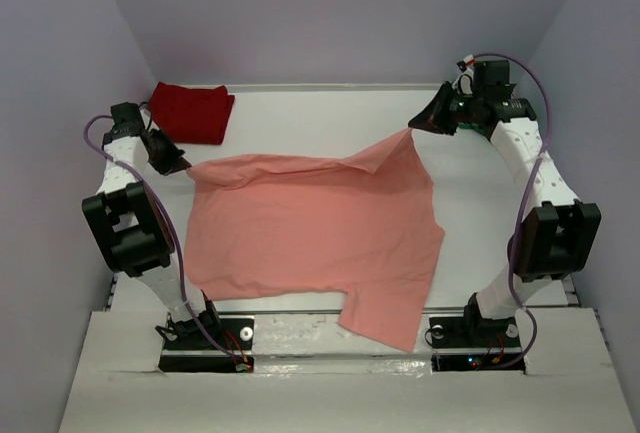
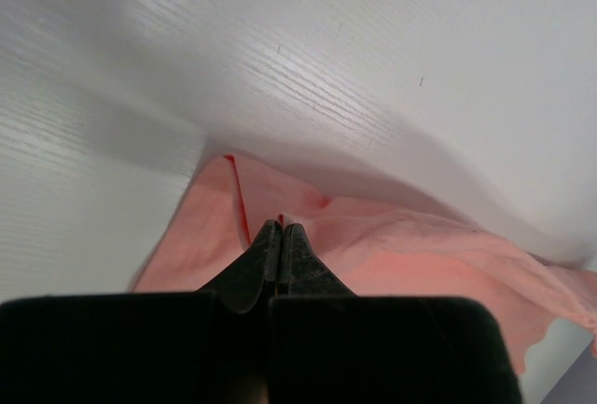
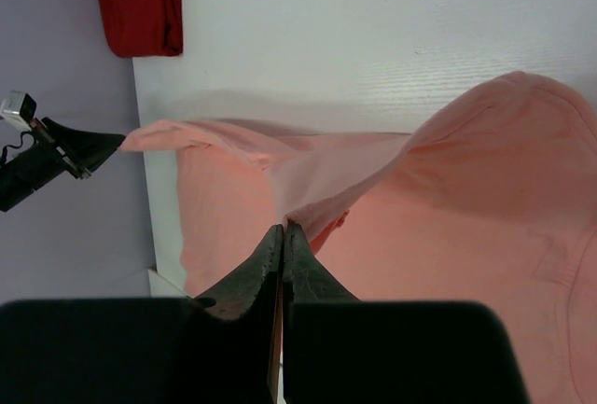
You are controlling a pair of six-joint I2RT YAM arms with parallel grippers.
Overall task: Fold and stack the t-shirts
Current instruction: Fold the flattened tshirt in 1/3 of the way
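Note:
The salmon-pink t-shirt point(image 1: 310, 233) lies spread over the middle of the white table point(image 1: 300, 113), its near corner hanging over the front edge. My left gripper point(image 1: 183, 164) is shut on its far-left corner point(image 2: 280, 222). My right gripper point(image 1: 414, 127) is shut on its far-right corner point(image 3: 308, 213) and holds that corner lifted above the table. The cloth between the two grippers sags. The dark red t-shirt point(image 1: 192, 111) lies folded at the far left and also shows in the right wrist view point(image 3: 138, 3). The bright green t-shirt is mostly hidden behind my right arm.
Lilac walls point(image 1: 60, 73) close the table on the left, back and right. A white ledge point(image 1: 330, 393) runs along the front, where the arm bases point(image 1: 205, 338) stand. Bare table shows behind the pink shirt point(image 1: 330, 118).

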